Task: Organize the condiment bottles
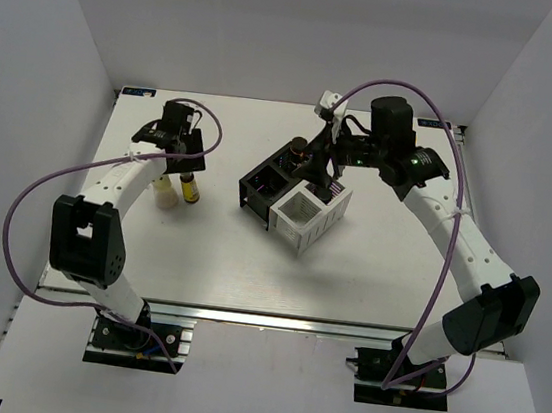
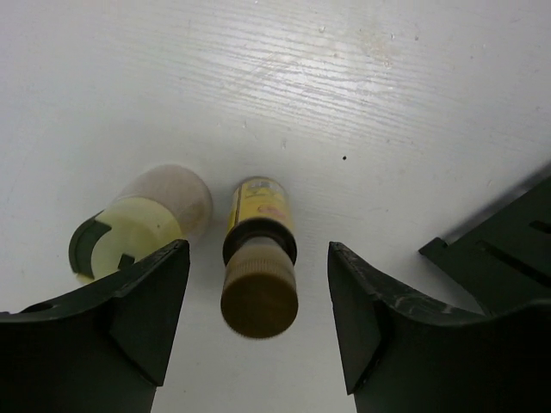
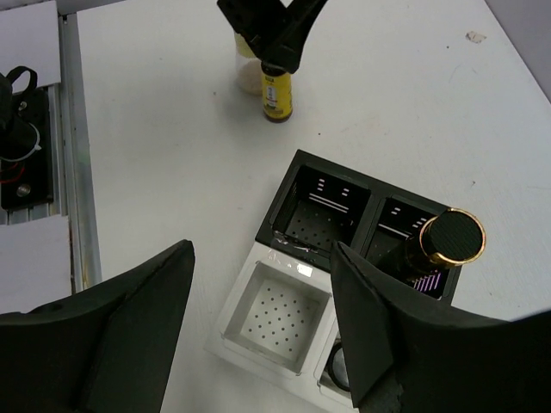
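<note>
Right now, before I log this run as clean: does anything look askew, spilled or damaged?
Nothing spilled. The rack sits diagonal to the table edges. The cream bottle beside the yellow bottle shows a dark green collar only partway round its top; damage uncertain.

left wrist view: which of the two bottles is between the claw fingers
The yellow-labelled bottle with the brown cap, centred in the open left claw, untouched. The pale cream bottle stands beside it, outside the gap.
</note>
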You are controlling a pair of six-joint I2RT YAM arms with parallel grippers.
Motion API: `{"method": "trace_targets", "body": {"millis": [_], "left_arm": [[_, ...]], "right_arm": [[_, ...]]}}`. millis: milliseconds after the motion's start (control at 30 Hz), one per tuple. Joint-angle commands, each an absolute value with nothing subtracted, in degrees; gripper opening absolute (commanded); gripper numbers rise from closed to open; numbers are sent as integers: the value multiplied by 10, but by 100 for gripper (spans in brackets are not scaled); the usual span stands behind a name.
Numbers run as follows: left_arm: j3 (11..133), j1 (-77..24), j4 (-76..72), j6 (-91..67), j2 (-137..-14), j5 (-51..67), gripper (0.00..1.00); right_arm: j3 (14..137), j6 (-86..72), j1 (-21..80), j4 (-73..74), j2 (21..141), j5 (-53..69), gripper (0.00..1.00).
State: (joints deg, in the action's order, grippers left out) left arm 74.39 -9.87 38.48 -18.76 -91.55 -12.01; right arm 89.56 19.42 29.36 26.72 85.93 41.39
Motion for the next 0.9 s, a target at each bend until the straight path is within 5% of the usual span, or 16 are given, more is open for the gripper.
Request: {"method": "trace_targets", "body": {"millis": [0,300,867], "left_arm": [[782,-99,369,-183,-925,-122,75],[771,-100,391,-181,-942,-116,73],[766,-115,403,-187,-903,-120,56]], "right_arm": [[883,185,294,250,841,422,70],[875,175,287,239,840,419,70],[871,169,286,237,848,426,70]]}}
